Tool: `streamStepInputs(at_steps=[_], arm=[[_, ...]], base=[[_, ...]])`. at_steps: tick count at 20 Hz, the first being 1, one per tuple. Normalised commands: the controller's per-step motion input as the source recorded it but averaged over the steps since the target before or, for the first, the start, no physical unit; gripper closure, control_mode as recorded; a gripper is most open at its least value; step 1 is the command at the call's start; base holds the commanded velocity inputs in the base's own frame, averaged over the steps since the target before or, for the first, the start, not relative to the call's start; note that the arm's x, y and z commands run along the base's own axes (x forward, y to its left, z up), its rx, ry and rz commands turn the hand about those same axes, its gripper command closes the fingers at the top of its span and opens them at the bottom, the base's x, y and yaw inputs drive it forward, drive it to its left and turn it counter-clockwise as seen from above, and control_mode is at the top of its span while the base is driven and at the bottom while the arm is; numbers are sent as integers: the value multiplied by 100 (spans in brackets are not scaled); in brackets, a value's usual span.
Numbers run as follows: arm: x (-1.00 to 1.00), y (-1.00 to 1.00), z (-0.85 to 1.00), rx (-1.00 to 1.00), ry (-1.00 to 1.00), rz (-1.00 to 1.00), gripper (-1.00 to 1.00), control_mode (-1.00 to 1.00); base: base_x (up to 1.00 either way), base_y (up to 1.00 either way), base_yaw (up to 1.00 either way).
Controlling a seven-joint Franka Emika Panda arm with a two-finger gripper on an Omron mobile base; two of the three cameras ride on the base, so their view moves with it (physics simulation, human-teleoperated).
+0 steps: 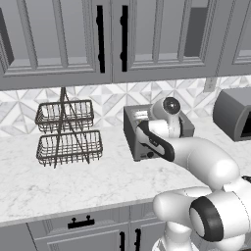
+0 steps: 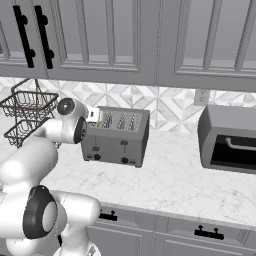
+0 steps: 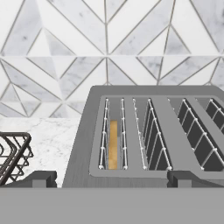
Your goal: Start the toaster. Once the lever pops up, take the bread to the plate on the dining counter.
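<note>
The mid-grey toaster (image 2: 117,142) stands on the marble worktop against the tiled wall, half covered by my arm in the left base view (image 1: 131,131). In the hand view I look down on its top (image 3: 83,148); the golden-tan edge of the bread (image 3: 113,144) sits deep in the leftmost slot. My gripper (image 3: 111,178) hovers just above the toaster's left end (image 2: 96,117), open, with its two dark fingertips (image 3: 43,177) spread wide and nothing between them. The plate and the dining counter are out of view.
A two-tier wire basket stand (image 1: 68,132) is on the worktop left of the toaster, close to my hand (image 3: 13,153). A darker rounded-top appliance (image 2: 230,137) sits to the right. Grey upper cabinets (image 1: 59,39) hang low overhead.
</note>
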Motion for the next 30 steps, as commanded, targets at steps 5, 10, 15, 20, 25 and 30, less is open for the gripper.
streamStepInputs(at_steps=[5, 10, 15, 20, 25, 30], arm=[[0, 0, 0, 0, 0, 0, -100, -100], [0, 0, 0, 0, 0, 0, -100, -100], [0, 0, 0, 0, 0, 0, -100, -100], [0, 0, 0, 0, 0, 0, -100, -100], [0, 0, 0, 0, 0, 0, -100, -100], [0, 0, 0, 0, 0, 0, -100, -100]], base=[[0, 0, 0], [0, 0, 0], [0, 0, 0], [0, 0, 0], [0, 0, 0], [0, 0, 0]])
